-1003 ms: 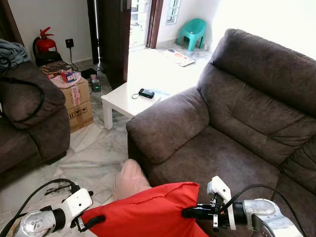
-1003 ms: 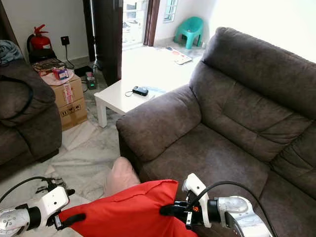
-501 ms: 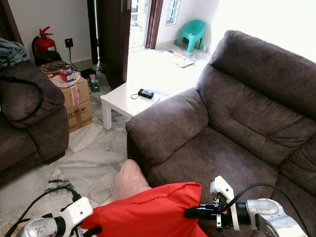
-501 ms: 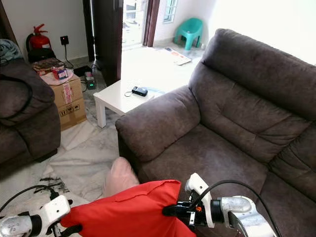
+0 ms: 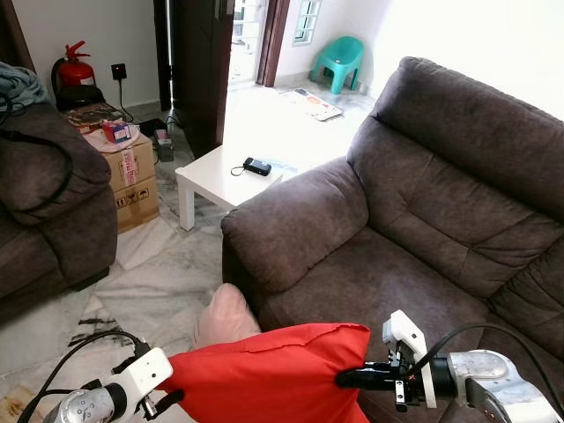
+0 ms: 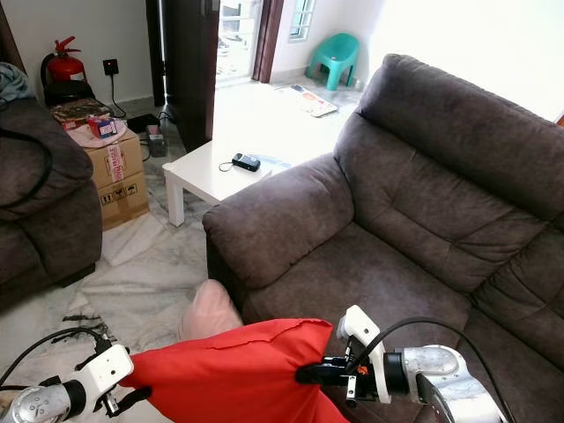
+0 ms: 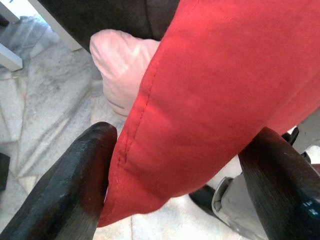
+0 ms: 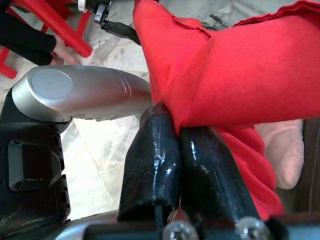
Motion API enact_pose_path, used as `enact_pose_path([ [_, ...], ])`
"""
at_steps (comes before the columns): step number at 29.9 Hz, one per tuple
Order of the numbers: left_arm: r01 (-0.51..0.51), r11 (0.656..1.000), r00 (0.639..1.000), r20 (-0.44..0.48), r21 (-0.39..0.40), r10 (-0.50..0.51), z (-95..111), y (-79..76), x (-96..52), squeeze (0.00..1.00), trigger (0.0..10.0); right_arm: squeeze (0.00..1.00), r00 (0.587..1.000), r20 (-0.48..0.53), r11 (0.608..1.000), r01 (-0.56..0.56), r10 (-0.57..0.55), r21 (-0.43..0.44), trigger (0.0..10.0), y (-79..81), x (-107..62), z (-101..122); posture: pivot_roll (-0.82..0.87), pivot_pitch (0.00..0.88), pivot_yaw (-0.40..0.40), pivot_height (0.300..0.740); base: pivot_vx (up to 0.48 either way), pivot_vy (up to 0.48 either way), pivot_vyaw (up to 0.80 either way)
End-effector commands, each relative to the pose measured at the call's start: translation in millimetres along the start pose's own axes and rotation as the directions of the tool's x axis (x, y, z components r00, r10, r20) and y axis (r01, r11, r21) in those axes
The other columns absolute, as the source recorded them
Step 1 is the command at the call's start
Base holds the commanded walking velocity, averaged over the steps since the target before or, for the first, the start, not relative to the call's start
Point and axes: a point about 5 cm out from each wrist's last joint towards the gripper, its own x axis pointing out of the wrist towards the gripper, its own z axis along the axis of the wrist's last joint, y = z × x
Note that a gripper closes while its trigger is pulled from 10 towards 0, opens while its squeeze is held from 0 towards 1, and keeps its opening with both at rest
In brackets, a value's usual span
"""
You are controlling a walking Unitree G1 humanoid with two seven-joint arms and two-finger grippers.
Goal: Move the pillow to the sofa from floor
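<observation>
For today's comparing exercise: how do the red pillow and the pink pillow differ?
The red pillow is held off the floor by the right tool; the pink pillow lies on the floor beside the sofa. Red looks larger. Both are soft cushions.

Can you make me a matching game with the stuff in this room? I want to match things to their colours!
Things:
1. pillow
2. sofa
3. chair
4. table

Colours:
A. white
B. red
C. teal
D. dark brown

Pairs: 1-B, 2-D, 3-C, 4-A
</observation>
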Motion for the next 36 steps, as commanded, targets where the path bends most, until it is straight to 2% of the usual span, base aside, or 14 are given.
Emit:
enact_pose_path([
  [1,-0.002,1.0,0.999,0.035,-0.014,0.002,5,-1.3,3.8,0.0,0.0,0.0,0.998,0.071,0.997,0.006,-0.001,-0.074,10.0,-1.1,-13.9,22,0.11,0.0,-0.248,0.74,0.0,0.0,0.0],
  [2,-0.003,0.999,0.998,0.055,-0.033,0.005,7,-1.1,4.0,0.0,0.0,0.0,0.998,0.07,0.997,0.005,0.0,-0.074,10.0,-1.2,-13.9,22,0.11,0.0,-0.248,0.74,0.0,0.0,0.0],
  [18,0.002,0.999,0.997,0.075,-0.049,0.002,10,-0.4,6.6,0.0,0.0,0.0,0.998,0.065,0.998,0.006,-0.002,-0.066,10.0,0.0,-12.5,21,0.11,0.0,-0.248,0.74,0.0,0.0,0.0],
  [22,-0.002,0.997,0.997,0.081,-0.08,0.009,8,-3.0,5.7,0.0,0.0,0.0,0.998,0.07,0.998,0.013,-0.008,-0.068,10.0,-1.5,-7.9,21,0.11,0.0,-0.243,0.74,0.0,0.0,0.0],
  [36,0.007,0.997,0.996,0.085,-0.081,0.0,6,-5.4,3.6,0.0,0.0,0.0,0.995,0.095,0.998,0.01,-0.004,-0.06,10.0,-0.2,-0.4,20,0.12,0.0,-0.222,0.74,0.0,0.0,0.0],
])
